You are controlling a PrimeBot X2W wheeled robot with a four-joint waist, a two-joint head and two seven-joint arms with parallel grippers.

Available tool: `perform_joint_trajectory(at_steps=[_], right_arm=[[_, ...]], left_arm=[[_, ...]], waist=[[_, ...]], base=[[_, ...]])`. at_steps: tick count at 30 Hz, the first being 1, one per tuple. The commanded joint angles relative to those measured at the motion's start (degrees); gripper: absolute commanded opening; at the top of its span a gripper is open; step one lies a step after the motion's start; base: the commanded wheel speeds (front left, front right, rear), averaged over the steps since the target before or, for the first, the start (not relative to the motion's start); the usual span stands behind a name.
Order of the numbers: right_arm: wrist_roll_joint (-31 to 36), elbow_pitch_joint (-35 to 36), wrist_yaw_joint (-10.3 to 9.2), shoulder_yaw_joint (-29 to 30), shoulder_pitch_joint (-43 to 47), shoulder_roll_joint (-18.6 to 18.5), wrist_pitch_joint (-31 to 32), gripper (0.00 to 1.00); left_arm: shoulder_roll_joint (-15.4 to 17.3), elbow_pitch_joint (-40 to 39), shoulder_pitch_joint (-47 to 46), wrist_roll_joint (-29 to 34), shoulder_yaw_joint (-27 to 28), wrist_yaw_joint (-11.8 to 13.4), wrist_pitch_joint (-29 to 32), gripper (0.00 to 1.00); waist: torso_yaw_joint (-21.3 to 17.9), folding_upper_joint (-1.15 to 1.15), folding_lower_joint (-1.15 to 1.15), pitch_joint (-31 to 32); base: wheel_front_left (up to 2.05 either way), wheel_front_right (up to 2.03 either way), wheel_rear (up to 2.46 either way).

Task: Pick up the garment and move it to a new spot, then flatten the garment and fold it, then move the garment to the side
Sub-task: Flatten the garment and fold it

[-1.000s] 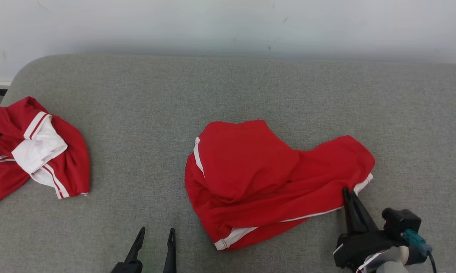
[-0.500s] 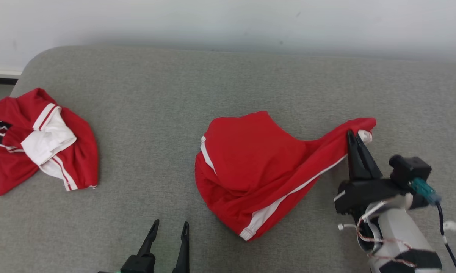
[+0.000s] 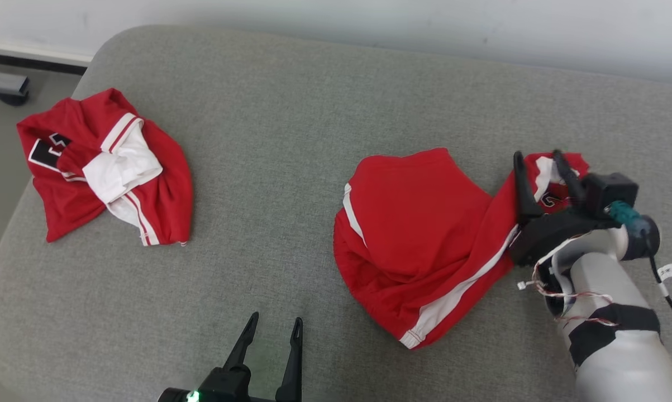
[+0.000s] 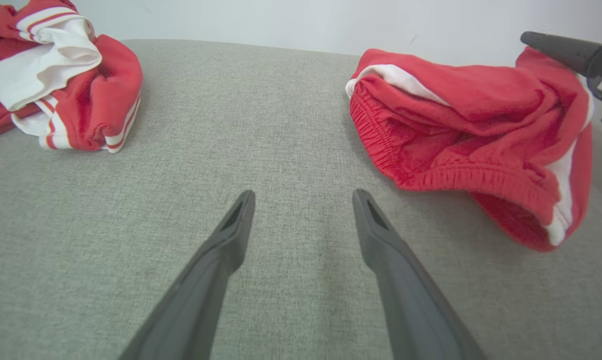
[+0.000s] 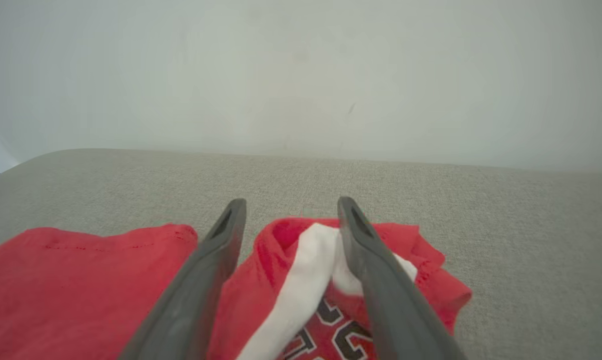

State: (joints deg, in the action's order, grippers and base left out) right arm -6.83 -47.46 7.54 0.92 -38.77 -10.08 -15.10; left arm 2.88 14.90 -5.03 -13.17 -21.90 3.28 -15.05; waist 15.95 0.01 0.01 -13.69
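Left and right jaws apart.

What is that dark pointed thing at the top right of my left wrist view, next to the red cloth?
Observer: It is one finger of the right tool. The head view shows both of its fingers over the far right corner of the red shorts.
Operator: Is it pinching the cloth?
Observer: No. In the right wrist view the fingers stand apart, and a white stripe of that corner lies between them.
Operator: Is anything printed on that corner?
Observer: Yes. Black and white letters show just below the stripe, partly cut off by the edge of the picture.
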Motion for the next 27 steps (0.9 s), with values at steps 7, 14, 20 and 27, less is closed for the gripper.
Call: perform_joint_trajectory(at_steps=[7,14,20,27], right_arm=[[0.8,5.4,-0.11,3.4,2.3,0.7,-0.1,1.00],[-1.1,14.4,-0.11,5.3,11.3,0.4,0.0,1.00],[-2.3,19.1,-0.11,6.5,19.6,1.4,0.0,1.00],[-2.8,21.1,-0.11,9.4,26.9,2.6,0.0,1.00]], left_arm=[[0.0,-0.1,-0.1,-0.4,0.5,0.5,-0.2,1.00],[0.0,-0.5,0.2,-0.6,0.8,-1.2,-0.2,1.00],[0.0,0.3,1.5,-1.0,0.7,-3.9,-0.2,1.00],[0.1,4.2,1.7,-6.8,-4.3,-10.3,-0.2,1.00]], waist=[[-1.1,-0.01,-0.01,0.3],[-5.4,-0.01,-0.01,2.8],[-9.2,-0.01,-0.01,4.7],[-12.7,-0.01,-0.01,5.6]], base=[[0.00,0.00,0.00],[0.00,0.00,0.00],[0.00,0.00,0.00],[0.00,0.00,0.00]])
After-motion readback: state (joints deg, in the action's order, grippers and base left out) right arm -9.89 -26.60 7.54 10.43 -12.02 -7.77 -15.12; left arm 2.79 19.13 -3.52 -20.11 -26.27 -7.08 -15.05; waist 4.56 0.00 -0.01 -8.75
